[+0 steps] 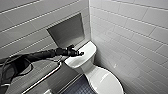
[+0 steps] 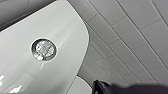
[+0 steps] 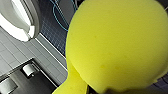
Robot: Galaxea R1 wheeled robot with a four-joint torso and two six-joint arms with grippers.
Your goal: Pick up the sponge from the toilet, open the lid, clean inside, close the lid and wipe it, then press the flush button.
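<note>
1. nearest us, the sponge hangs pinched in the right gripper, off to one side of the tank and above the dark floor. we judge that a loose pinch could drop it there.
2. in front of the tank the lid lies shut.
3. the left arm stretches almost level toward the tank, wrist in line with the forearm.
4. the left gripper hovers over the tank's top. we cannot tell whether it is spread or pressed together, nor whether it touches the top.
5. the flush button sits in the middle of the tank's top, near the gripper. we judge that an off-centre push could skid on the glossy top and fail to flush.
</note>
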